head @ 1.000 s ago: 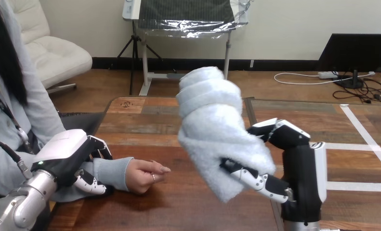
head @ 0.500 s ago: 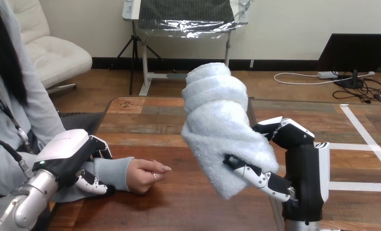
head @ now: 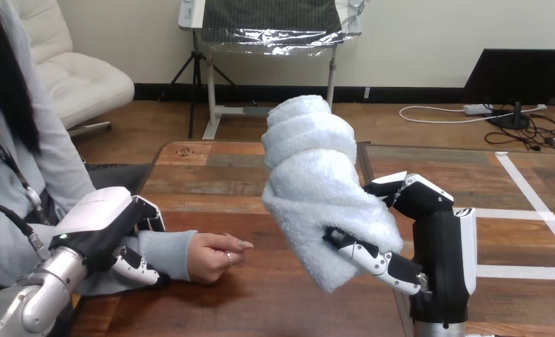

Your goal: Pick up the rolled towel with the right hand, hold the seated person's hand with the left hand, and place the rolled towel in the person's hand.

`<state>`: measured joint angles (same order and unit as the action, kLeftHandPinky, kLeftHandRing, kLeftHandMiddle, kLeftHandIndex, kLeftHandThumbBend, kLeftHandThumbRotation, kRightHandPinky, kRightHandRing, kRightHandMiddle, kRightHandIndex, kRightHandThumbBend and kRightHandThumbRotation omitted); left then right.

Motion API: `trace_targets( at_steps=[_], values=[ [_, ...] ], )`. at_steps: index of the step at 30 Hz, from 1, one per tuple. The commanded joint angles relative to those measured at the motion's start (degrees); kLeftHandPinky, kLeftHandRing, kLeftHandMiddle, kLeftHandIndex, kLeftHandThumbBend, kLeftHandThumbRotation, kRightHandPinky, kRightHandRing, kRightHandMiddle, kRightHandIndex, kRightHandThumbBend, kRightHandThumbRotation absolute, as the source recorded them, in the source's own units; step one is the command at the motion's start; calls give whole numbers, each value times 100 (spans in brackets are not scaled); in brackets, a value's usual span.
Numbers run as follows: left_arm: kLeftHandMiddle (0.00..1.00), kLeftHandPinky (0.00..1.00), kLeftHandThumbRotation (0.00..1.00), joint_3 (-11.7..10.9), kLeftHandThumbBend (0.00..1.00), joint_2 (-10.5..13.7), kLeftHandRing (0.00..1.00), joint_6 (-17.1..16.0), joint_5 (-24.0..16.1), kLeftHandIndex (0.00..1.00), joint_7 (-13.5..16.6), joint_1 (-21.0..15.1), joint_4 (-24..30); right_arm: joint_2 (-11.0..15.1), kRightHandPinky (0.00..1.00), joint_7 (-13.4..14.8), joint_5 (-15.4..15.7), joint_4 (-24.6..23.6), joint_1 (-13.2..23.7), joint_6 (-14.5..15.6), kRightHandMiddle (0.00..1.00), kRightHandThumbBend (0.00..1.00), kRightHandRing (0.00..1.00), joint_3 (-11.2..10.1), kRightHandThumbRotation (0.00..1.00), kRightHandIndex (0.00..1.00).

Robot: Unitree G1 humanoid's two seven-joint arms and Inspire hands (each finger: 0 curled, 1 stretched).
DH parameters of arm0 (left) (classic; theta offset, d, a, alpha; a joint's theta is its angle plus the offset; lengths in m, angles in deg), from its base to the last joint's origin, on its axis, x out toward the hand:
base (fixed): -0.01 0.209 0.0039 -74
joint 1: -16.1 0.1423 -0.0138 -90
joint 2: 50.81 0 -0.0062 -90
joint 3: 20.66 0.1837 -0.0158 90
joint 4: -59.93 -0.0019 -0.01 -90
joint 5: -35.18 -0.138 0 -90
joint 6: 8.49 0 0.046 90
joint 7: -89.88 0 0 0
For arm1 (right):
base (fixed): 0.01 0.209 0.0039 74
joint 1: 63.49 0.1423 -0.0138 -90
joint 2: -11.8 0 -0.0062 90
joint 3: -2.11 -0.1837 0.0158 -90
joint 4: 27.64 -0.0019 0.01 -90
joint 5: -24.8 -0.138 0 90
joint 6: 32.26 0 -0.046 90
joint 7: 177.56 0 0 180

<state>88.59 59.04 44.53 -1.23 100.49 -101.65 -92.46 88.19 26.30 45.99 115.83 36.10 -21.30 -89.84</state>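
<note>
Rolled towel [head: 313, 189] in curled fingers [head: 372, 261] of upright right hand [head: 439, 253]

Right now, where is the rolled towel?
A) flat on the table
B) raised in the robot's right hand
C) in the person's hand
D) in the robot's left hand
B: the right hand curls its fingers round the rolled towel, clear of the table and the person's hand.

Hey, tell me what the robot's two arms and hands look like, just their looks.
The left hand is black with a broad white shell on its back, and sits on a rounded silver forearm. The right hand is a boxy black block with a white side panel. The fingers on both are jointed, black and white.
</note>
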Motion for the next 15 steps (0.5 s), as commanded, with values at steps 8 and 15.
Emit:
trace_targets(
  at_steps=[8,15],
  values=[
    [37,26,0,-80,100,8,31,-474,132,37,237,-3,595,-38,24,-21,-117,26,367,14,42,65,30,-89,0,44],
    [37,25,0,-131,100,68,31,-597,168,37,240,19,791,-32,24,-44,-130,92,404,42,42,65,30,-85,0,44]
  ],
)
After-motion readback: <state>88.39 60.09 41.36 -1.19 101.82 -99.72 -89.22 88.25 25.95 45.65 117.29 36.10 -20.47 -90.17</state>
